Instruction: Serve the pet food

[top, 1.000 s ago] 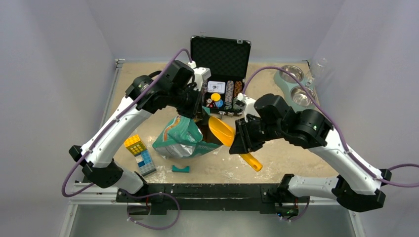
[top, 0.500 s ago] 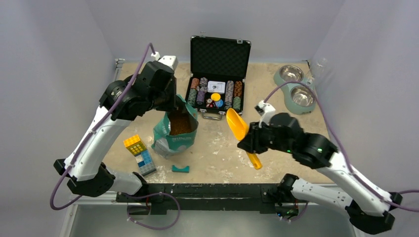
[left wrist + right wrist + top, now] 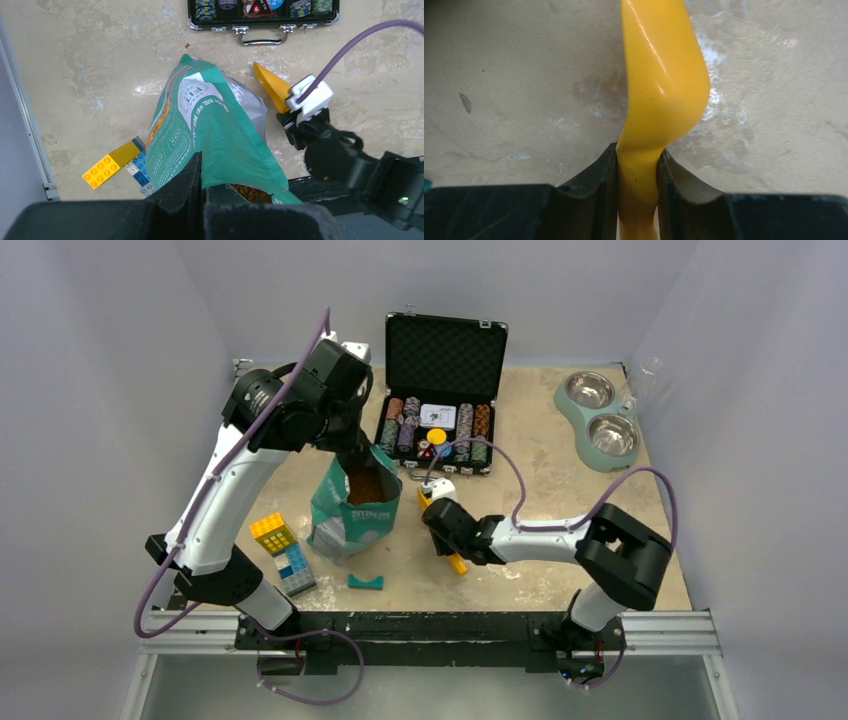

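Kibble [image 3: 366, 484] sits in the bag [image 3: 345, 522] my left end effector [image 3: 201, 172] pinches by the rim, right end effector [image 3: 637, 156] clamps the scoop [image 3: 659, 75] handle thinly, so I fear twisting or spills.

Lighting: even, diffuse; soft shadows.
Wrist cams: near fingers [image 3: 589, 187] slightly blurred; glare streak on yellow scoop [image 3: 664, 85]; top cam sharp.
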Controlling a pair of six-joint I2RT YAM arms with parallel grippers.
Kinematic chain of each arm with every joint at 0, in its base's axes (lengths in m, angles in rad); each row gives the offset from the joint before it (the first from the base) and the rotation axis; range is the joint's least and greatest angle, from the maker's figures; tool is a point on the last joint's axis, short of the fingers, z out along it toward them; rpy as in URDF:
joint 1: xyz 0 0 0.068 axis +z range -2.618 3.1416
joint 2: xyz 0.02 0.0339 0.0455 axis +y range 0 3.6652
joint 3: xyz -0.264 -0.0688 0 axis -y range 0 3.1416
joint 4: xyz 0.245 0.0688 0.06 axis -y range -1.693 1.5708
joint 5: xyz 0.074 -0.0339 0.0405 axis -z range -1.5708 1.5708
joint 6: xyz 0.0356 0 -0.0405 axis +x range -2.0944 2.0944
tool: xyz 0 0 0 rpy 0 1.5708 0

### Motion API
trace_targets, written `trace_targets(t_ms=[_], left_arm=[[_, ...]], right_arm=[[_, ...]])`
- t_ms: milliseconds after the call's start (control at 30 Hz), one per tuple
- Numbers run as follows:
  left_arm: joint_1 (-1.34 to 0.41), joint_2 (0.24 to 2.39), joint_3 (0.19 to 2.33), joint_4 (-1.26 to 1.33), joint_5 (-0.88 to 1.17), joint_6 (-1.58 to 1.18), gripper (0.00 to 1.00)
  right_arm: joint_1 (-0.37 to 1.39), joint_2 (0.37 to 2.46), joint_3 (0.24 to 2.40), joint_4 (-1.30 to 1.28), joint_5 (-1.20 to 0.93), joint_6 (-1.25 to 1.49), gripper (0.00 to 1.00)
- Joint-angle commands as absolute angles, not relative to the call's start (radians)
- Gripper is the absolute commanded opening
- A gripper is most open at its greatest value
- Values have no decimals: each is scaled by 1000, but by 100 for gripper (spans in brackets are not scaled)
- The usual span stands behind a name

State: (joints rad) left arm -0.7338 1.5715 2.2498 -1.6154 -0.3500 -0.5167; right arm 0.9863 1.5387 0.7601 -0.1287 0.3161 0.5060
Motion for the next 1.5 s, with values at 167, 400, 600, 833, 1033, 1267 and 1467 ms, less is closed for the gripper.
trace_targets(t_ms=[167, 400, 600, 833, 1033, 1267, 1467], left_arm=[[-727, 1491, 2304, -1556, -325, -561, 0], [-728, 1491, 2309, -1572, -304, -541, 0], [-728, 1491, 2308, -1570, -278, -540, 0], [-728, 1485, 2299, -1578, -270, -547, 0], [-728, 1429, 2179, -1491, -277, -533, 0], [-727, 1319, 1975, -1320, -291, -516, 0], [-727, 1297, 1904, -1259, -287, -488, 0]], right_arm=[[1061, 1692, 765, 166, 450, 534, 18], [1132, 1682, 674, 238, 455, 519, 40], [1200, 1670, 601, 256, 521, 585, 44], [1300, 1715, 593, 175, 670, 740, 44], [1379, 1784, 598, 129, 786, 893, 44], [1419, 1951, 669, 29, 903, 1065, 24], [1434, 1839, 600, 7, 866, 1115, 0]])
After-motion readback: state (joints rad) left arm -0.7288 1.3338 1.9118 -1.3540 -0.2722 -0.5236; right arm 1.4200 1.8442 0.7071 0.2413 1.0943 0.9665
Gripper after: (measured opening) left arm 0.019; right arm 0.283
